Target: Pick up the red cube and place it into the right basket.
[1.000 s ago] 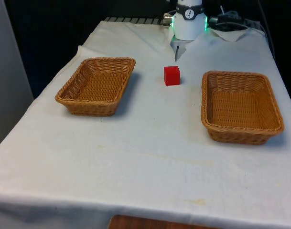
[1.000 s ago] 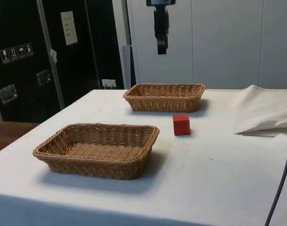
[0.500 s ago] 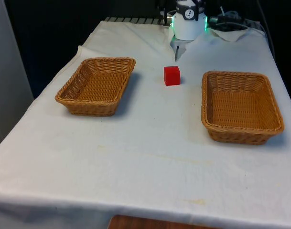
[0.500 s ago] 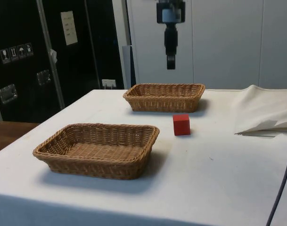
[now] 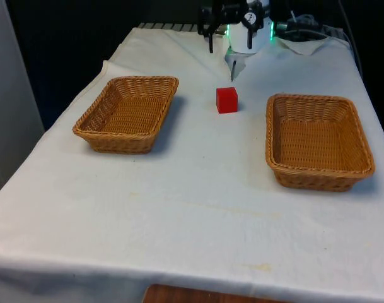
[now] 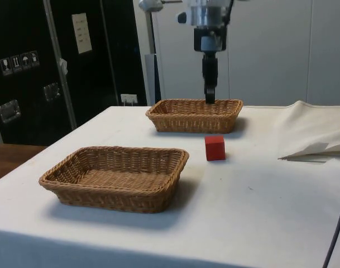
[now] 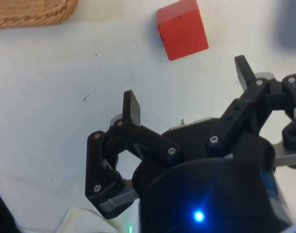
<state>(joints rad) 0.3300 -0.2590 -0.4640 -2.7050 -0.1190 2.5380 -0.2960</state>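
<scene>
The red cube (image 5: 227, 100) sits on the white cloth between the two wicker baskets, also seen in the side view (image 6: 215, 148). The right basket (image 5: 318, 100) lies at the front view's right and is nearest in the side view (image 6: 119, 195). My gripper (image 5: 229, 39) hangs open well above the table, a little towards the robot from the cube. From the side the gripper (image 6: 210, 99) appears as one dark column above the cube. In the wrist view the cube (image 7: 182, 29) lies just beyond the gripper (image 7: 188, 90), not between its spread fingertips (image 7: 132, 107).
The left basket (image 5: 144, 80) stands at the front view's left, farther off in the side view (image 6: 195, 102). One basket's corner (image 7: 31, 14) shows at the wrist view's edge. Folded cloth (image 6: 312, 137) lies at the robot's end.
The gripper has come down steadily and shifted towards the cube. Its fingers now show in the front view. Cube and baskets have not moved.
</scene>
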